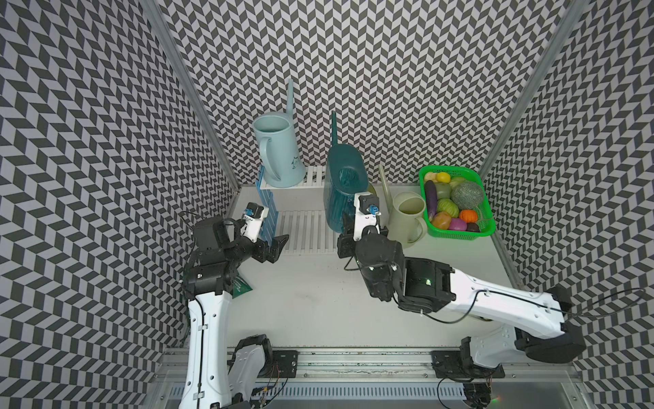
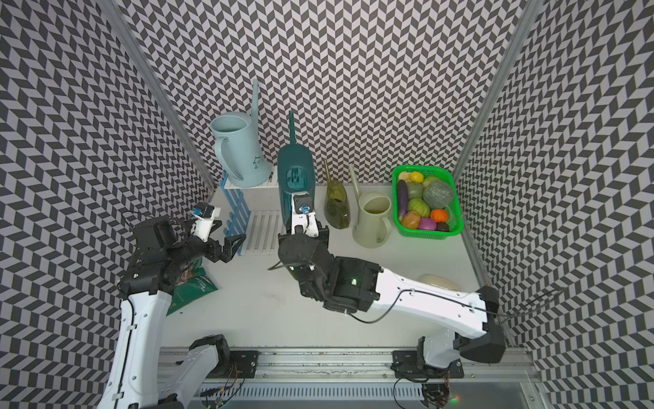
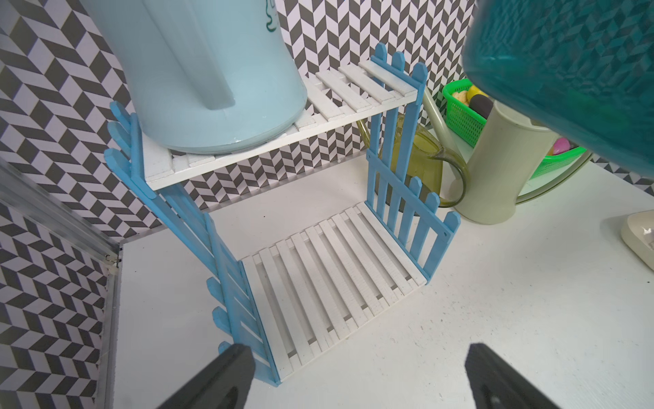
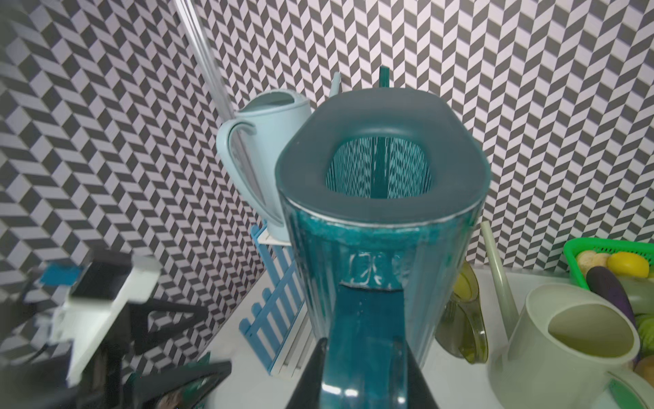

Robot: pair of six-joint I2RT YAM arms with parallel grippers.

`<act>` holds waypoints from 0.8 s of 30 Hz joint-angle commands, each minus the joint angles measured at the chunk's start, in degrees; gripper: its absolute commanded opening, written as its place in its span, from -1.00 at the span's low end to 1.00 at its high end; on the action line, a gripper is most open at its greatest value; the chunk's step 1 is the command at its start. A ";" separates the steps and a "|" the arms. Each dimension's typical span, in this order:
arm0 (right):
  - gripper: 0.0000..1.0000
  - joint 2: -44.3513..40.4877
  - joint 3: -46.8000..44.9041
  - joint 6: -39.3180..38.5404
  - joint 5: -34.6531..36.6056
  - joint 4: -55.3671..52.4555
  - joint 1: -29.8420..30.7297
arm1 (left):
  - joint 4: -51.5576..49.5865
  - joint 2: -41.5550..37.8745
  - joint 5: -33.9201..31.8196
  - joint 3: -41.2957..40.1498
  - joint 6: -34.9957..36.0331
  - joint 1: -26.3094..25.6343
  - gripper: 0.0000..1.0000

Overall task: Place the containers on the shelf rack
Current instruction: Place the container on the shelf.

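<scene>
Heading for the shelf rack (image 3: pixel 329 283), probably the free right part of its upper shelf, beside the light blue can (image 1: pixel 279 152). Keeping the dark teal can (image 4: pixel 382 248) upright, clearing the blue side frame, lowering flat onto the slats. Holding it aloft beside the rack, right gripper (image 4: pixel 364 371) clamped on its handle; leaving the left gripper (image 3: pixel 354 375) spread wide, empty. Seeing nothing inside the blue, teal or cream can (image 1: pixel 407 216); not telling for the olive can (image 2: pixel 338 209).
</scene>
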 commanded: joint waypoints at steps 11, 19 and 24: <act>-0.90 20.54 32.43 -5.84 -6.29 1.85 -10.31 | 1.13 -1.63 3.88 -0.73 -0.80 0.19 1.00; -0.91 27.74 38.87 -6.18 -8.49 1.23 -13.63 | 1.85 -1.50 4.25 -1.23 -0.90 0.25 1.00; -0.91 31.02 40.74 -6.50 -9.39 1.01 -14.74 | 2.10 -0.86 4.17 -1.11 -1.17 0.23 1.00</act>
